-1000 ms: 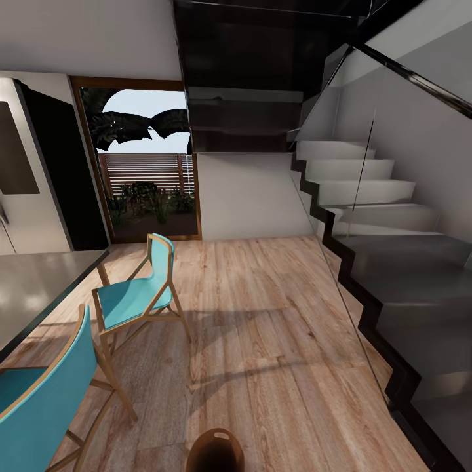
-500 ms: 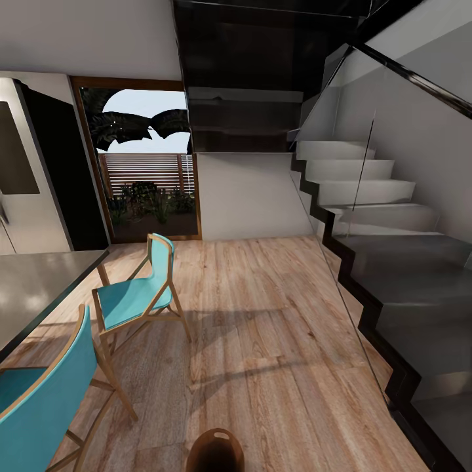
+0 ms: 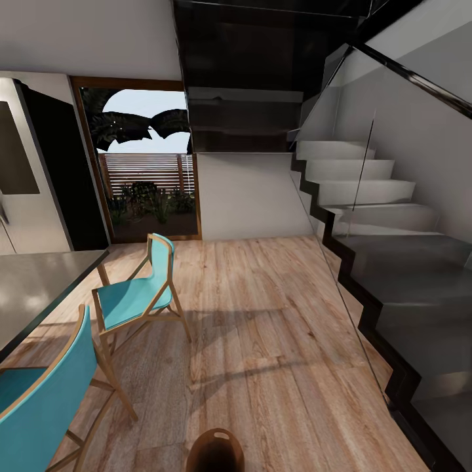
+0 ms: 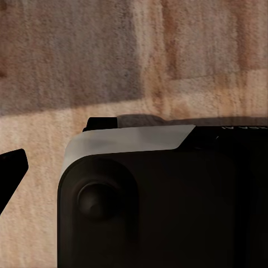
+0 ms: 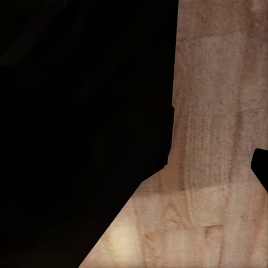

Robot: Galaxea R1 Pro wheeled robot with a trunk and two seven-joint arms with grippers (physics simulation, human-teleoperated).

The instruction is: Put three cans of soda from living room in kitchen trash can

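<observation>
The tash can (image 3: 216, 451) stands on the light wood floor (image 3: 275, 328) at the near edge of the head view, directly in front of the robot. Its coppery rim and slot handle cut-out are visible; the rest is cut off by the frame edge.

Relative to the tash can:
- Two turquoise chairs with wooden frames, one close beside it (image 3: 39, 387) and one farther off (image 3: 141, 292), stand on its left.
- The grey table (image 3: 33, 288) lies beyond these chairs, at the left edge.
- The stainless-steel fridge (image 3: 26, 177) stands farther back on the left.
- The glass door (image 3: 147, 170) to the garden is straight beyond, past the chairs.
- The staircase (image 3: 387, 262) with glass balustrade rises on the right.

The left wrist view looks down at the floor, with a dark, grey-topped part of the robot's body (image 4: 162, 195) below the camera. The right wrist view shows floor boards beside a large black shape. Arm pose, gripper opening and gripper contents cannot be determined for either side.
</observation>
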